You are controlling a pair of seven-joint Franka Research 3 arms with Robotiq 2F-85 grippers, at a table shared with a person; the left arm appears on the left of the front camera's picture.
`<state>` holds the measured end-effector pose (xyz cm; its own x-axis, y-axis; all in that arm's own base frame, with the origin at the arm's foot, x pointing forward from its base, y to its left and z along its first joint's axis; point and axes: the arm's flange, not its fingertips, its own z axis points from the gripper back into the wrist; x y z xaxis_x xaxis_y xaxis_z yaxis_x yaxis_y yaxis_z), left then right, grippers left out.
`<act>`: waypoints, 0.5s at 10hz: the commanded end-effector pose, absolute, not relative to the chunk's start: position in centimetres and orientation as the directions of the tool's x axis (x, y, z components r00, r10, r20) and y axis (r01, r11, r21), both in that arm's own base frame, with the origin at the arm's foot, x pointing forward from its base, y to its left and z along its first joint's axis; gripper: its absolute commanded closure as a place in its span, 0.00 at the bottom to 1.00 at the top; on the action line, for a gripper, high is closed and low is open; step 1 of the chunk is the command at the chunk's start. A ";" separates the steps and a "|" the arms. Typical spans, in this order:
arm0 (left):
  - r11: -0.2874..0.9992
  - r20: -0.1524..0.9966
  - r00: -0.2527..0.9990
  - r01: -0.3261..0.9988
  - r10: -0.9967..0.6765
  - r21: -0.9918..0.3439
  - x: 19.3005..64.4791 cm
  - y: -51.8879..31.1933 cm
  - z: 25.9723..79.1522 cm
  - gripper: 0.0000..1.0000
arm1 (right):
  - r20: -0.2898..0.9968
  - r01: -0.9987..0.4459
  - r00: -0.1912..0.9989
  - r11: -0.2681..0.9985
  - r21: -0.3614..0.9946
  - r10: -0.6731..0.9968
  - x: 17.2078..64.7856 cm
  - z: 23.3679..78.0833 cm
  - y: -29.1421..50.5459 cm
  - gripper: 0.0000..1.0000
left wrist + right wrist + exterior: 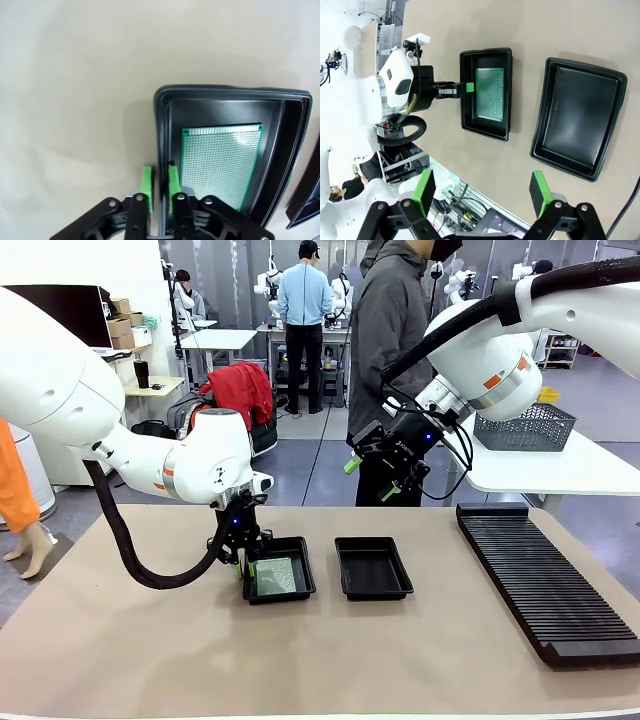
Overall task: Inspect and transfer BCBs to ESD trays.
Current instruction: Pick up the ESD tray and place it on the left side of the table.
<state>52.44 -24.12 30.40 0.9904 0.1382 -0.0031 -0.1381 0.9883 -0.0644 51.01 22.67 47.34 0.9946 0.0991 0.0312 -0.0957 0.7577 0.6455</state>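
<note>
Rack (pixel 540 575) beside right tray (pixel 372 568) — left gripper (pixel 160 180) pinching rim of left tray (pixel 280 597).

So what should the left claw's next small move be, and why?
Probably slide the tray slightly by its rim: the left claw has its pads either side of the tray's wall, closed on it. The BCB lies flat inside, and the right claw hangs open above.

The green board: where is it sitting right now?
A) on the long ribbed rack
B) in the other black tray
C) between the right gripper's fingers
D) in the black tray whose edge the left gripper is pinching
D: the green board lies flat on the floor of the tray, and the left gripper pinches that tray's rim.
</note>
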 end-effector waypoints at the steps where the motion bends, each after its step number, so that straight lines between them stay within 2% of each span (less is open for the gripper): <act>1: 0.984 0.020 0.985 -0.169 0.171 -0.063 51.9 -24.0 30.3 1.00 | 0.030 -0.094 0.995 0.757 0.646 0.098 51.0 47.4 22.8 0.00; 5: 0.982 0.025 0.983 -0.178 0.180 -0.064 52.1 -23.6 30.5 1.00 | 0.030 -0.094 0.995 0.757 0.646 0.098 51.0 47.4 22.8 0.00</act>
<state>52.64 -23.81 30.53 0.9895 0.1447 0.0028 -0.1442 0.9873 -0.0660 51.01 22.67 47.34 0.9946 0.0991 0.0311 -0.0957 0.7577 0.6455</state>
